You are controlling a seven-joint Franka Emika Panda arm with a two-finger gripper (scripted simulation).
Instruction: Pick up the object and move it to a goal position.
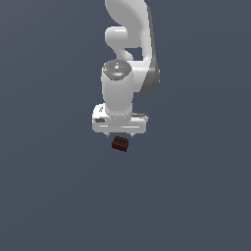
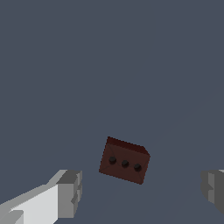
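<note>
The object, a small dark red-brown block [image 1: 120, 143] with three round holes in a row, lies on the flat grey-blue surface. In the wrist view the block [image 2: 124, 162] sits between the two grey fingertips, nearer to one of them. My gripper [image 1: 120, 136] hangs pointing down, directly over the block, on the white arm. Its jaws stand wide apart and hold nothing; in the wrist view the gripper [image 2: 141, 191] has one fingertip [image 2: 70, 192] on each side of the block, neither touching it. In the exterior view the white hand hides most of the fingers.
The plain grey-blue surface [image 1: 49, 196] stretches all around. The white arm [image 1: 127, 44] rises behind the gripper.
</note>
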